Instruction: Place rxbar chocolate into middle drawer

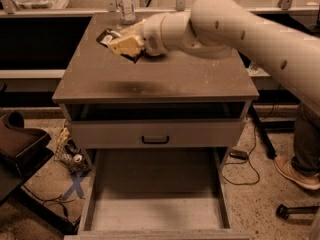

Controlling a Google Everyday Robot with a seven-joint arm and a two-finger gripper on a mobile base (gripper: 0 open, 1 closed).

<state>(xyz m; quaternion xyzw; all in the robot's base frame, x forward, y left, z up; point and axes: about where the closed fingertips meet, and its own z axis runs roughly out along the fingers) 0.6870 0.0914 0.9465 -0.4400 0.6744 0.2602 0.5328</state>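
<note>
in the camera view the cream-coloured arm (235, 29) reaches in from the right over the cabinet top (165, 79). the gripper (123, 45) hangs above the back left part of that top, clear of the surface. its yellowish fingers (127, 43) are closed down on the rxbar chocolate (106, 36), so there is no gap beyond the bar itself. the dark wrapper sticks out to the upper left of the fingers, and another dark edge shows just under them. the bar is tilted and touches nothing but the claw. a soft shadow (132, 88) lies on the top below it.

a clear bottle (125, 3) stands upright at the back edge of the top, just behind the gripper.

under the top there is a dark open slot (157, 111). below that is a shut grey drawer front (155, 134) with a dark handle. lower again, the middle drawer (155, 206) is pulled well out toward me, with its pale floor bare and its thin side walls running along left and right. the bar is high above it and well apart from it, further back.

on the floor to the left sit a dark bag (20, 144) and a wire basket with cans (70, 156), with a blue tape cross (75, 185) near them. to the right there is a loose cable (245, 170) and someone's shoe (296, 172).
</note>
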